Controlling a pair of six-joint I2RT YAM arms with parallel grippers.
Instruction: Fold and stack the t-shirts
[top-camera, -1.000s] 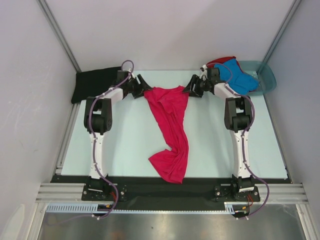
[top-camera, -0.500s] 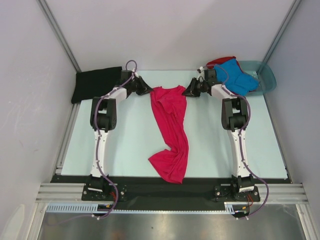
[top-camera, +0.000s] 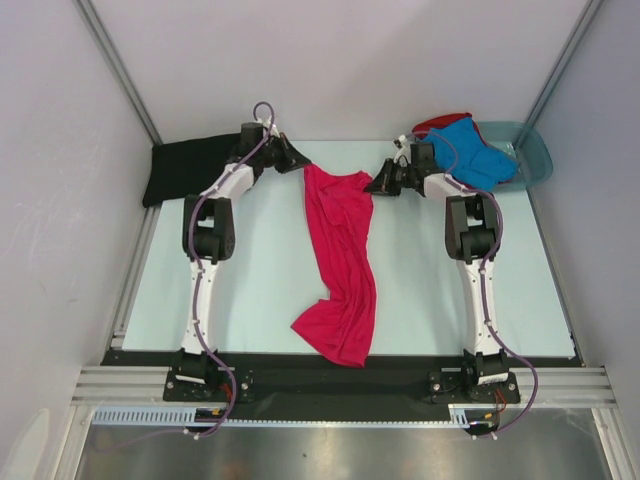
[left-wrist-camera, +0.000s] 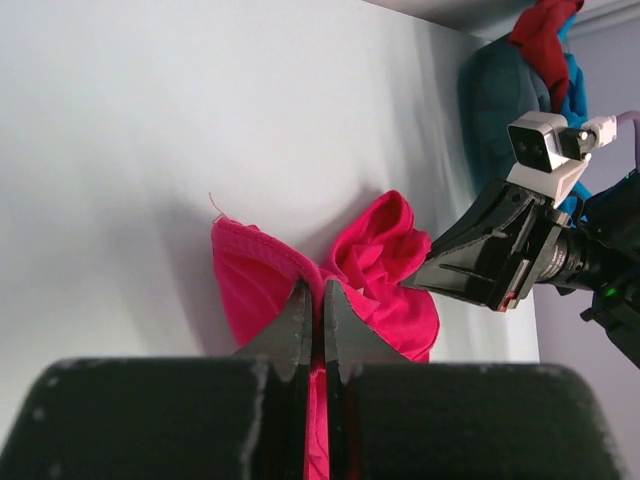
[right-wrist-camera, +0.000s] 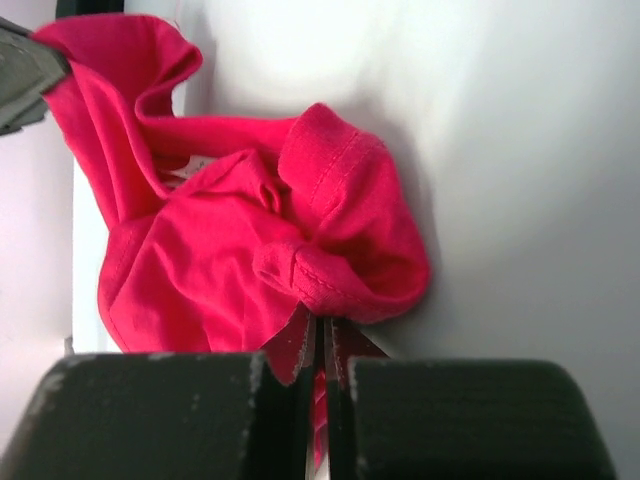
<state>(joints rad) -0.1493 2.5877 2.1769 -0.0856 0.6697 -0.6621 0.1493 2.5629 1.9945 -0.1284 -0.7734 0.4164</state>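
Observation:
The magenta-pink t-shirt (top-camera: 342, 262) lies in a long twisted strip down the middle of the table, bunched at its near end. My left gripper (top-camera: 298, 164) is shut on its far left corner, and cloth shows between the fingers in the left wrist view (left-wrist-camera: 312, 292). My right gripper (top-camera: 376, 185) is shut on the far right corner, pinching a hemmed fold (right-wrist-camera: 322, 322). A black t-shirt (top-camera: 190, 166) lies flat at the far left. A blue t-shirt (top-camera: 470, 150) and a red t-shirt (top-camera: 440, 122) are heaped at the far right.
A translucent teal basin (top-camera: 533, 152) stands in the far right corner, partly under the blue and red shirts. The white back wall rises just behind both grippers. Metal rails run along the table's left and near edges.
Both grippers have shut on the pink shirt's far corners. The left gripper has moved toward the back wall, and the shirt's far edge has drawn narrower and shifted with it.

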